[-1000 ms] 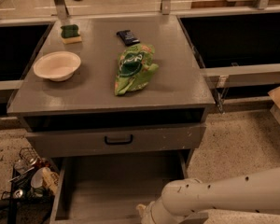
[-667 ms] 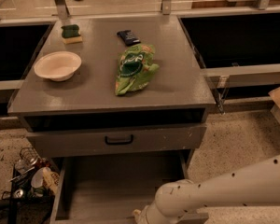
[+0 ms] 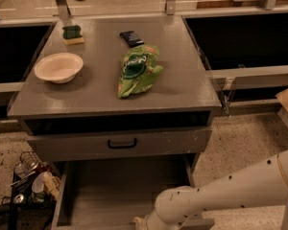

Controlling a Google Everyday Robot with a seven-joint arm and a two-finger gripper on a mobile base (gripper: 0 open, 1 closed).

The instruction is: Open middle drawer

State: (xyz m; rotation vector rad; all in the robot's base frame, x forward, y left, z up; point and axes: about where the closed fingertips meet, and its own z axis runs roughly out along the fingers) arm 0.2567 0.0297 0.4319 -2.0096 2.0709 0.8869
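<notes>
The middle drawer point(image 3: 120, 190) is the wide shallow grey one standing pulled out at the bottom of the cabinet, with its bare grey inside showing. Its front panel and handle are hidden at the frame's lower edge behind my arm. My gripper point(image 3: 140, 222) is at that drawer's front edge, mostly cut off by the frame, at the end of my white arm point(image 3: 221, 195), which reaches in from the right. Above it, a closed grey drawer point(image 3: 182, 145) with a black loop handle point(image 3: 122, 143) sits under the cabinet top.
On the grey cabinet top point(image 3: 101, 97) are a white bowl point(image 3: 59, 67), a green bag point(image 3: 137, 71), a small black packet point(image 3: 131, 38) and a green-and-yellow sponge point(image 3: 73, 33). A wire basket of utensils point(image 3: 31, 183) stands on the floor at the left.
My arm's wrist end has shifted slightly left and lower along the open drawer's front. The drawer stays pulled out about as far as before.
</notes>
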